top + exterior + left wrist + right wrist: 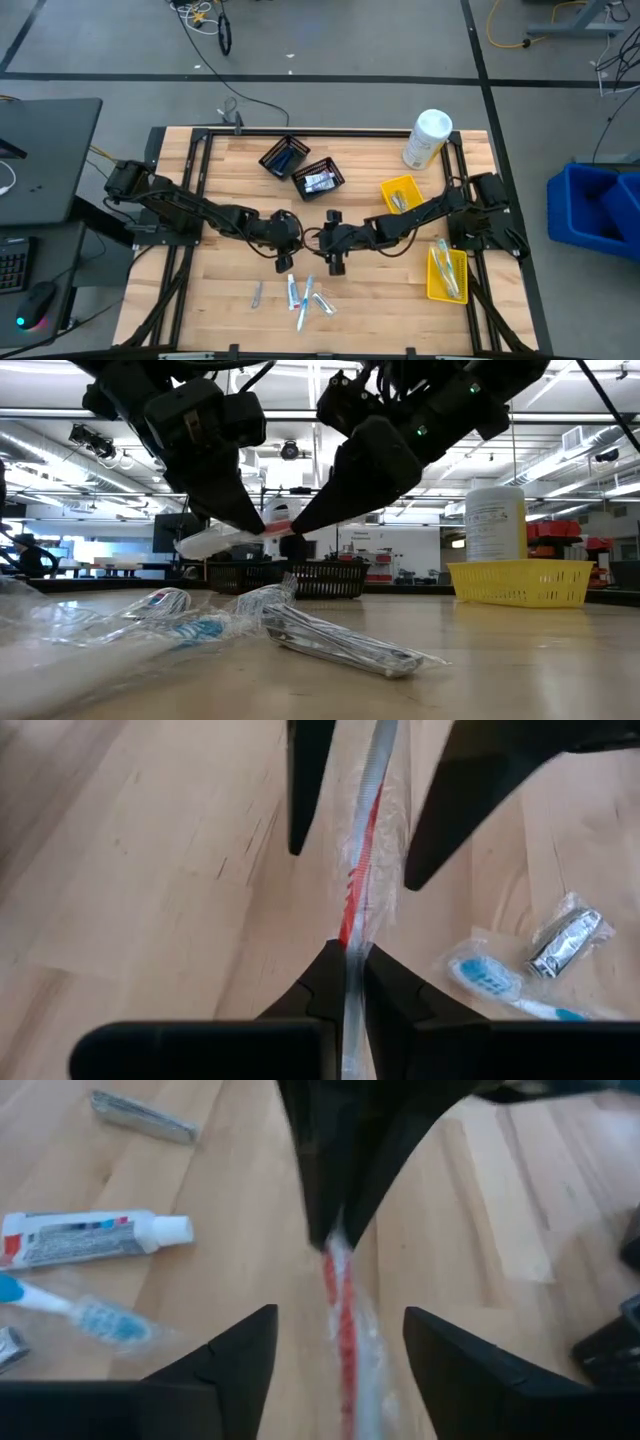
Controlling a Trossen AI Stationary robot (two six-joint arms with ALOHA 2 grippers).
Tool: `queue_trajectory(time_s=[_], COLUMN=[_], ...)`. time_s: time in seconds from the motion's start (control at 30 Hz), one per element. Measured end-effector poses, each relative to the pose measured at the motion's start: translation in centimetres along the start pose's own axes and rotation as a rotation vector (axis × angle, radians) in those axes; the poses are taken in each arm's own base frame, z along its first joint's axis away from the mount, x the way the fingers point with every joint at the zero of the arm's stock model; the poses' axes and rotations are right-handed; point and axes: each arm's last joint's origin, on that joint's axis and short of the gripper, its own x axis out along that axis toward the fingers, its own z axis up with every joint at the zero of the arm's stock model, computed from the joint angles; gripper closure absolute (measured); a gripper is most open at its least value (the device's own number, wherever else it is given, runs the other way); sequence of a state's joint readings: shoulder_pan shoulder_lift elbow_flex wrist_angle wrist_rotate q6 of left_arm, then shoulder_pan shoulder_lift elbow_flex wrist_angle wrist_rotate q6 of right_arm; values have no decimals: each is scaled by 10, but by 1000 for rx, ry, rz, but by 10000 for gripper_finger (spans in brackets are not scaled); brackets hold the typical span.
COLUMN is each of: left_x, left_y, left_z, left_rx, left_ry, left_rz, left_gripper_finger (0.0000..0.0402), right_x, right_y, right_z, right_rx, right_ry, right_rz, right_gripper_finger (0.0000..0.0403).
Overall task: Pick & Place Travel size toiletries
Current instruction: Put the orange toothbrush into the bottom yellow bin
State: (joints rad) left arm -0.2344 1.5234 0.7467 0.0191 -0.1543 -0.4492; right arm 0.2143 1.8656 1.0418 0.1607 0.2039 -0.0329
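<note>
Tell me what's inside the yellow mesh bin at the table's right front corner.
The yellow mesh bin holds a few thin, pale wrapped toiletries lying lengthwise. Exactly what they are, and anything beneath them, can't be made out.

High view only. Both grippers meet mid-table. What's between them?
Observer: A thin red-and-white wrapped item, likely a toothbrush. The left gripper is shut on one end of it.
Operator: Right side gripping it?
Observer: No. The right gripper has its jaws open, one on each side of the wrap, with gaps showing in both wrist views.
Operator: Is it off the table?
Observer: Yes. The low view shows it in the air, roughly level, above the loose wrapped pieces lying on the table.
</note>
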Motion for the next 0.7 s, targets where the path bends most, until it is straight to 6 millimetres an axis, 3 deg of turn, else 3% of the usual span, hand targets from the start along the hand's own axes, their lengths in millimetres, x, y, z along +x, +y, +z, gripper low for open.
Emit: queue_trajectory(time_s=[0.5,0.7], left_x=[0,0], left_y=[1,1], left_z=[0,0], left_rx=[0,-3], left_ry=[-10,-18], left_rz=[24,43], left_gripper_finger=[359,332], right_x=[0,0], right_y=[-2,-1], right_z=[-1,-3], right_rx=[-53,-31], right_ry=[9,31], right_rz=[-6,-5], right_gripper_finger=[354,374])
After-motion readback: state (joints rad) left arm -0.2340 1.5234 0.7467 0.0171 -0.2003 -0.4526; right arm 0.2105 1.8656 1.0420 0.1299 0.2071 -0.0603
